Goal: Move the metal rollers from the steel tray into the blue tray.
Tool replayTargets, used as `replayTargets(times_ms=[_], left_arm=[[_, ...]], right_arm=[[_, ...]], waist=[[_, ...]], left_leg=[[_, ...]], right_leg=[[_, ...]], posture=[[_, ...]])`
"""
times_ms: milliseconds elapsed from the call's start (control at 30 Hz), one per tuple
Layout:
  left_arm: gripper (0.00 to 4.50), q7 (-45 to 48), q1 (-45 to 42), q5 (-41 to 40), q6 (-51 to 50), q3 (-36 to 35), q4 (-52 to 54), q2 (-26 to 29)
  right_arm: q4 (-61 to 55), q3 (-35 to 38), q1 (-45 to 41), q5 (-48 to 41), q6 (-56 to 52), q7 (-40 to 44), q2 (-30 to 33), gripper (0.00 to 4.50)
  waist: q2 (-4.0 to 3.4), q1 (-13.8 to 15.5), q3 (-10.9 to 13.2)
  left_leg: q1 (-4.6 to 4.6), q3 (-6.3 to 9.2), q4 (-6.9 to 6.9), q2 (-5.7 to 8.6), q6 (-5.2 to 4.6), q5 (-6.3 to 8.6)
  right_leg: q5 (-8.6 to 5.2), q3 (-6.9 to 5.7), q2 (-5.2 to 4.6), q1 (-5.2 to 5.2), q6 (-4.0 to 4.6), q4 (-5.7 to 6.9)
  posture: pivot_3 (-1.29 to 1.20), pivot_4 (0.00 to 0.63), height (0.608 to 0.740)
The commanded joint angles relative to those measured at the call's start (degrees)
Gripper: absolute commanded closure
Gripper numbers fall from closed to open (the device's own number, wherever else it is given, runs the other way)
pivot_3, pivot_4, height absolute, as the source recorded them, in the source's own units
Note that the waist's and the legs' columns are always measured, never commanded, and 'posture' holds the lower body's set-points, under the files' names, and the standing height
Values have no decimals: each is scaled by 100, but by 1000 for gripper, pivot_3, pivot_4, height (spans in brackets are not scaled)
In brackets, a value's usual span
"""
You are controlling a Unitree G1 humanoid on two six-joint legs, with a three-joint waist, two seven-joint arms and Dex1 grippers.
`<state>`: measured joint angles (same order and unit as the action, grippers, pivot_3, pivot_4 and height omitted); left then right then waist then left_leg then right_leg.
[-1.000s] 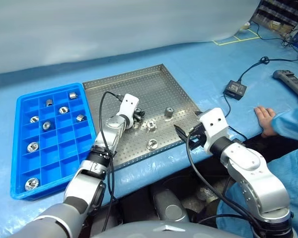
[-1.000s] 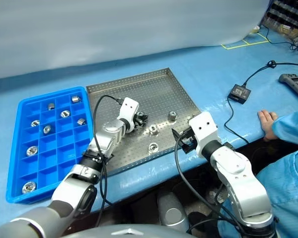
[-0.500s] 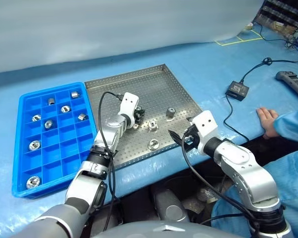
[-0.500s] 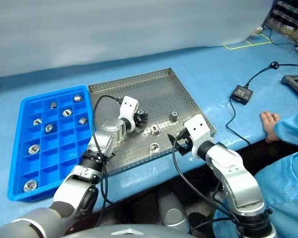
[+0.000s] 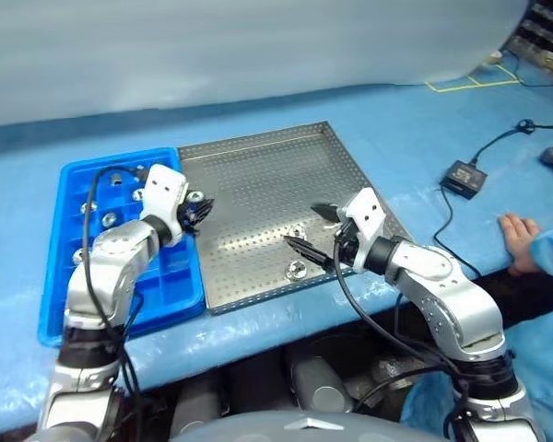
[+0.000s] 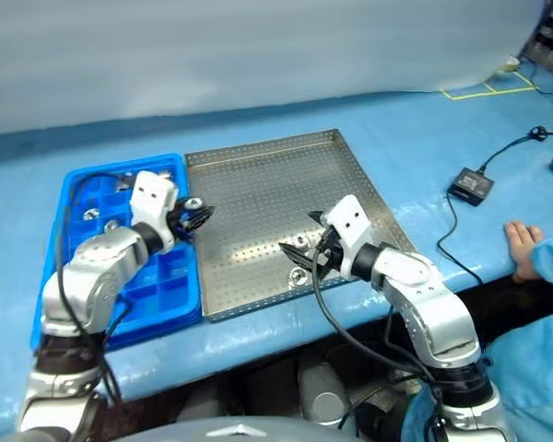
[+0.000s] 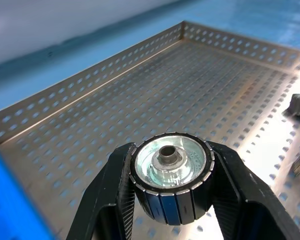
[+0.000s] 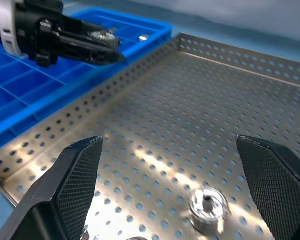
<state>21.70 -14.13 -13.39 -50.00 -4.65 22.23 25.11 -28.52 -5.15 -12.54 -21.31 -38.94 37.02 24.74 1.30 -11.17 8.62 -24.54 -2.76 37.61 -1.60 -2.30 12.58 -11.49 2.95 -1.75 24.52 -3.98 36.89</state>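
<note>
Left gripper (image 7: 171, 170) is clamped on one metal roller (image 7: 171, 181), which I see held up at the seam between the steel tray (image 5: 258, 175) and the blue tray (image 5: 180, 281). Right gripper (image 8: 165, 175) hangs with fingers spread wide above the steel tray's near side, nothing between them. I see at least two loose rollers (image 8: 207, 204) on the perforated floor just below it.
</note>
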Motion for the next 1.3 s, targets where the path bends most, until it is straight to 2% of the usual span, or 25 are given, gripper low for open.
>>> replayTargets(times_ms=[33, 133, 267, 567, 700, 767, 900, 1033, 1167, 1300], left_arm=[[2711, -218, 395, -32, -293, -341, 778, 61], [2711, -387, 720, -21, -497, -483, 1072, 69], [2711, -596, 964, 36, -664, -617, 1255, 76], [2711, -878, 1095, 198, -702, -580, 1029, 67], [1399, -1106, 942, 364, -752, -494, 893, -30], [761, -1134, 799, 209, -518, -605, 942, -274], [761, -572, 558, -571, 177, -689, 1099, -875], [761, 263, 510, -866, 661, 86, 1112, -826], [761, 659, 441, -556, 1159, 1038, 684, -728], [761, 851, 439, -566, 1427, 1361, 417, -763]], right_arm=[[-57, -67, -179, -163, 184, 190, 14, 0], [-4, -153, -257, -150, 188, 219, 44, 0], [47, -219, -260, -93, 167, 145, 71, 0], [108, -231, -238, 25, 174, -81, 82, 0], [100, -229, -250, 77, 152, -186, 50, 0], [144, -194, -241, 244, 43, -460, 34, 0], [254, -127, -231, 436, -174, -825, 57, 0], [334, -87, -341, 669, -678, -1140, 214, 0], [395, -85, -431, 747, -1248, -1395, 237, 0], [417, -142, -350, 708, -1558, -1454, 130, 0]], waist=[[2, 241, 1], [2, 581, 1], [4, 846, 0], [4, 931, -1], [4, 924, -1], [4, 923, -1], [7, 957, -3], [4, 926, -4], [4, 892, -4], [3, 826, -5]], left_leg=[[-2, -1, 1, 2, 0, 0], [-7, -4, 3, 12, -1, 1], [-11, -5, 7, 15, -2, 2], [-11, -8, 13, 11, -2, 2], [-11, -9, 14, 10, -2, 2], [-11, -9, 15, 11, -2, 2], [-15, -9, 24, 12, -4, 2], [-14, -15, 24, 12, -5, 3], [-13, -20, 25, 11, -5, 3], [-12, -21, 24, 5, -7, 3]], right_leg=[[-5, -2, -4, 1, 11, -2], [-8, -17, -29, 4, 63, -2], [-9, -37, -43, 5, 75, -4], [-8, -43, -43, 2, 81, -3], [-8, -44, -41, 2, 81, -2], [-8, -44, -41, 1, 81, -2], [-6, -46, -46, -3, 81, -3], [-1, -43, -45, 0, 89, -2], [0, -38, -42, 0, 90, -2], [-1, -35, -31, 2, 90, -2]], posture=[[-39, 150, 740], [-27, 150, 740], [-24, 150, 740], [-34, 150, 740], [-43, 150, 740], [-47, 150, 740], [-59, 150, 740], [-76, 150, 740], [-96, 150, 740], [-107, 150, 740]])
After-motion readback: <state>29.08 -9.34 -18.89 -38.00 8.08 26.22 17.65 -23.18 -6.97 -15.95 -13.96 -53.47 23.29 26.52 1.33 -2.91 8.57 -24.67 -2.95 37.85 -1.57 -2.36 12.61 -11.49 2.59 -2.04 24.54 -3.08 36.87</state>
